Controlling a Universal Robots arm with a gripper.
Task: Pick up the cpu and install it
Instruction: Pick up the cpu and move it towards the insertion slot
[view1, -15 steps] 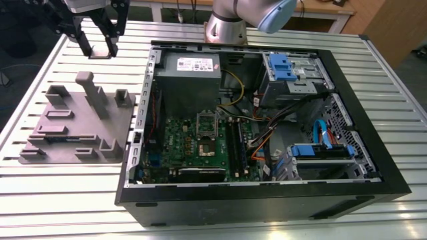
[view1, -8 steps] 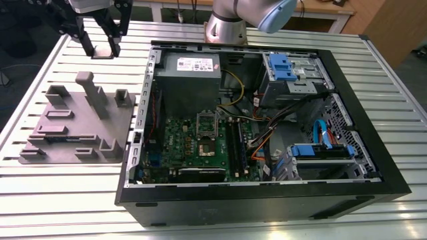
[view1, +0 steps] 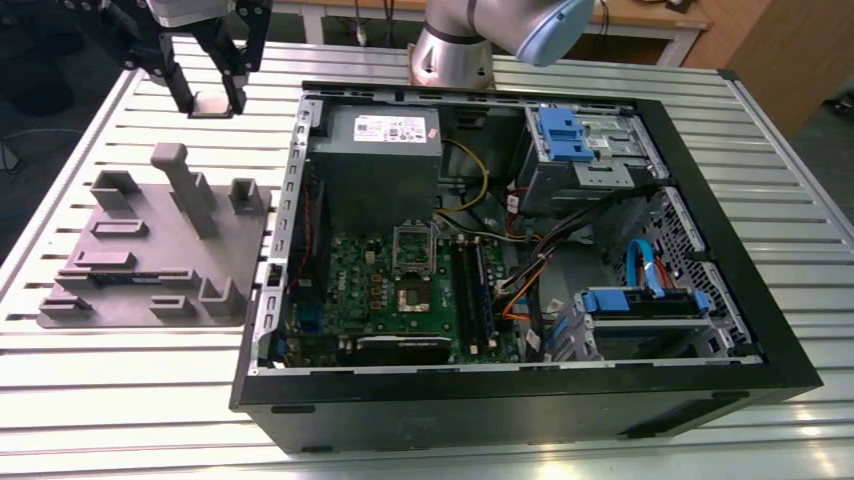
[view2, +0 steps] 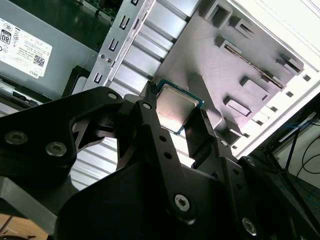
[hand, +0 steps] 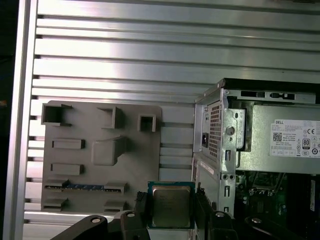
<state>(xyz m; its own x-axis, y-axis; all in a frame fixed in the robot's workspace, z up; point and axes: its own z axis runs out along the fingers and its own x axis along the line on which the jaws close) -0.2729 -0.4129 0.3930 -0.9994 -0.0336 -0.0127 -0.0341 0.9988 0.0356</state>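
The cpu (view2: 176, 111) sits clamped between the fingers (view2: 156, 131).

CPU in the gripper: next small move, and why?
The gripper holds the cpu above the table, outside the case. So probably: carry it toward the exterior view's right, over the case wall, toward the socket.

A brightly lit slatted aluminium table (view1: 134, 400) stands near wooden furniture (view1: 787, 60).
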